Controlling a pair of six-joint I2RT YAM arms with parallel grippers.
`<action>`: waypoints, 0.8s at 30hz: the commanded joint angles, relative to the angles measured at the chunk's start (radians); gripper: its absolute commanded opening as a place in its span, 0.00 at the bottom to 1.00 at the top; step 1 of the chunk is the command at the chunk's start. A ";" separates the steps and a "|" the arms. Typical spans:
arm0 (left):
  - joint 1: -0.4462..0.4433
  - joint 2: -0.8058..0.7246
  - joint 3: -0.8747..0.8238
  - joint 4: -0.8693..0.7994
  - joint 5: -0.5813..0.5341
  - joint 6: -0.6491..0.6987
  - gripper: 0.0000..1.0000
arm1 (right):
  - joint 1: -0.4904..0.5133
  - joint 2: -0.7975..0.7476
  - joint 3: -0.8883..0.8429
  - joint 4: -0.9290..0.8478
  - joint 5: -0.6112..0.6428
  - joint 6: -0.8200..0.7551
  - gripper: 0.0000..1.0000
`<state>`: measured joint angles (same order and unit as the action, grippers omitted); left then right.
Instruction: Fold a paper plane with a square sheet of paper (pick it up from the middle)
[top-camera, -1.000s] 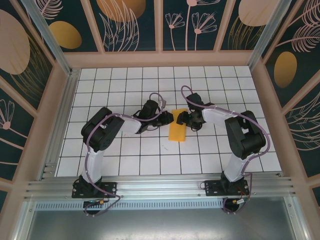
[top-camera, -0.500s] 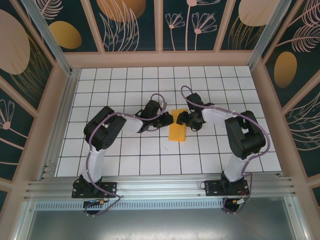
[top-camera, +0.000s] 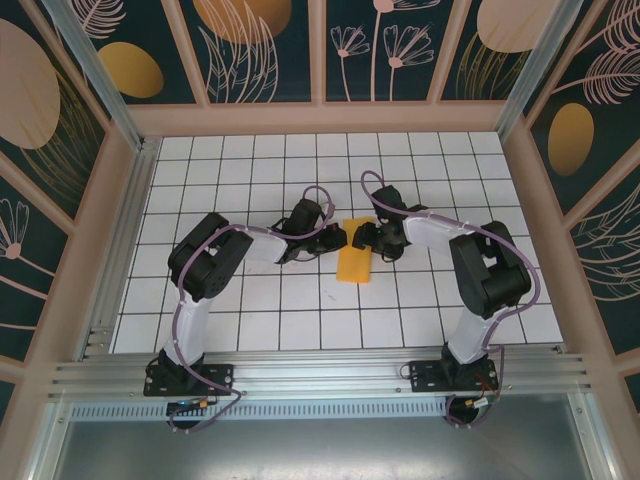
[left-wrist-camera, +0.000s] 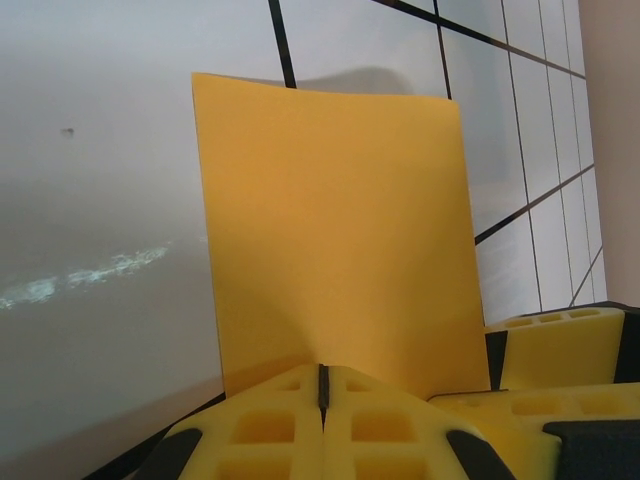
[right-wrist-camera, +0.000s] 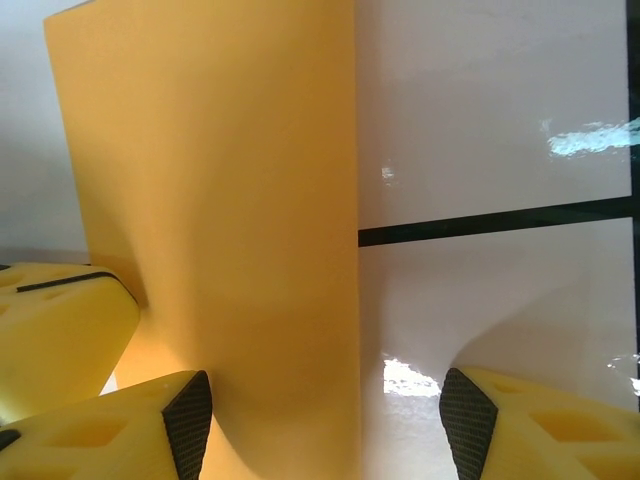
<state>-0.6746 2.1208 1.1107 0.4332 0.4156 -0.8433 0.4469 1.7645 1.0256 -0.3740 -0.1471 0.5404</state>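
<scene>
Left fingers (left-wrist-camera: 265, 425) pressed together at the near edge of the square sheet of paper (left-wrist-camera: 330, 230); I can't tell if they've caught it. Right fingers (right-wrist-camera: 545, 420) spread, straddling its opposite edge. Sheet lies mid-worktop (top-camera: 250, 310) between both.

top: overhead from behind arm bases (top-camera: 190, 378), whole desk (top-camera: 250, 320) | left wrist: close, skimming desk | right wrist: close, facing opposite | shared: sheet of paper (top-camera: 355, 262)
</scene>
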 joint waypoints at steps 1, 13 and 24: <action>-0.006 0.045 0.014 -0.100 -0.050 0.051 0.05 | -0.002 0.005 0.021 -0.042 0.039 0.012 0.67; -0.007 0.062 0.047 -0.166 -0.069 0.098 0.05 | -0.005 -0.079 0.026 -0.034 0.023 0.022 0.69; -0.010 0.066 0.049 -0.169 -0.060 0.107 0.05 | -0.041 -0.162 -0.042 0.070 -0.129 0.038 0.39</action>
<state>-0.6804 2.1239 1.1580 0.3389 0.4011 -0.7666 0.4290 1.6398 1.0065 -0.3546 -0.1848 0.5694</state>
